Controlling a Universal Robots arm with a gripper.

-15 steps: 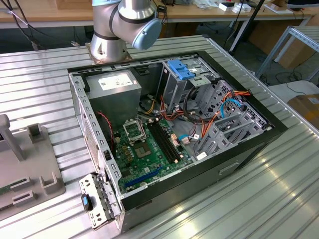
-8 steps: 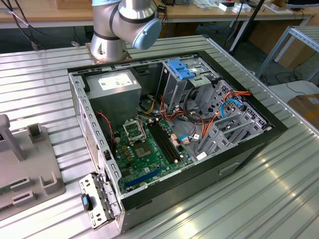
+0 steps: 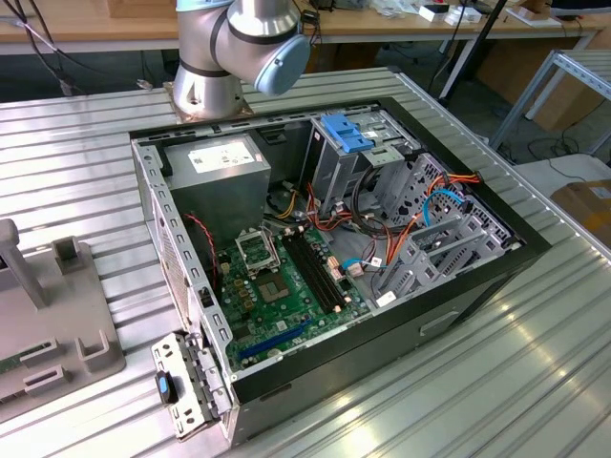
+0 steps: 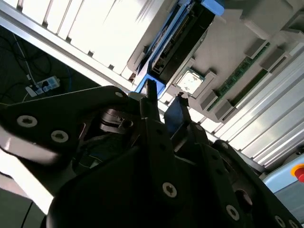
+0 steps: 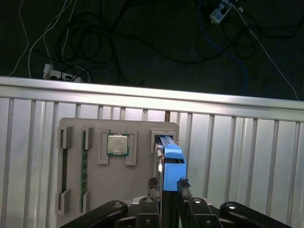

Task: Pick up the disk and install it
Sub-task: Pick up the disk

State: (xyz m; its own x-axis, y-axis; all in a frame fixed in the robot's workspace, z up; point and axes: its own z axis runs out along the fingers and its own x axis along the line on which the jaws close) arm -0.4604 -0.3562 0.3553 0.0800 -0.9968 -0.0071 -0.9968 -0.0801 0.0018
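Observation:
The disk [image 5: 172,159] stands on edge in a slot of the grey fixture tray [image 5: 76,190], its bright blue carrier frame facing up. My gripper [image 5: 167,182] hangs right over it, open, one fingertip on each side of the blue edge. I cannot tell whether the fingertips touch it. In the second wrist view the disk [image 4: 183,40] runs away from the gripper [image 4: 165,94], and the bright slatted table shows through the gap between the fingers. In the exterior view the open computer case [image 3: 449,286] lies on the slatted table, with the tray [image 3: 86,334] at that view's left.
A processor chip [image 5: 117,144] and a memory stick [image 5: 84,166] sit in other tray slots. Beyond the table edge [image 5: 152,97] lie cables on a dark floor. Inside the case are the motherboard [image 3: 286,286], a metal drive cage with a blue bracket [image 3: 346,134] and orange and blue wires.

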